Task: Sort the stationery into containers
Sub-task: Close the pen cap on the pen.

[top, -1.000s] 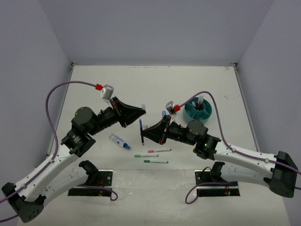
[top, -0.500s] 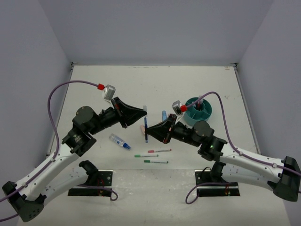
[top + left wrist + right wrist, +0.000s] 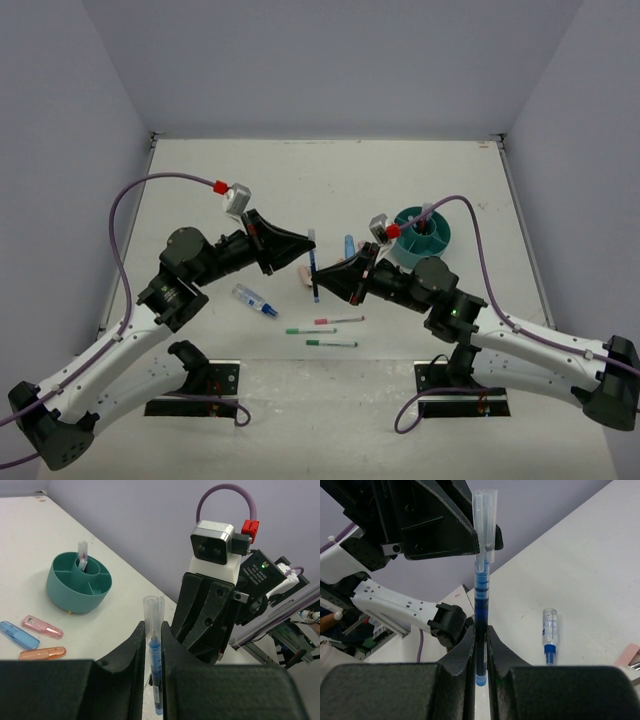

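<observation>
A blue pen (image 3: 313, 265) with a clear cap hangs upright above the table's middle, held by both grippers. My left gripper (image 3: 307, 250) is shut on its clear cap (image 3: 152, 630). My right gripper (image 3: 319, 281) is shut on its lower end (image 3: 480, 635). The round teal cup (image 3: 422, 232) stands at the right, with a clear-capped pen (image 3: 82, 555) upright in one compartment. Blue (image 3: 18, 634), pink (image 3: 42, 626) and orange (image 3: 42, 653) highlighters lie beside it. A clear blue-capped tube (image 3: 256, 301) lies left of the grippers.
A pink pen (image 3: 340, 320) and two green pens (image 3: 311, 330) (image 3: 331, 343) lie on the table below the grippers. A blue highlighter (image 3: 349, 244) lies between the grippers and the cup. Purple cables arc over both arms. The walls close the back and sides.
The right gripper has carried the blue pen a little right and up toward the left gripper. The left gripper has barely moved, and its fingers still clamp the clear cap.
</observation>
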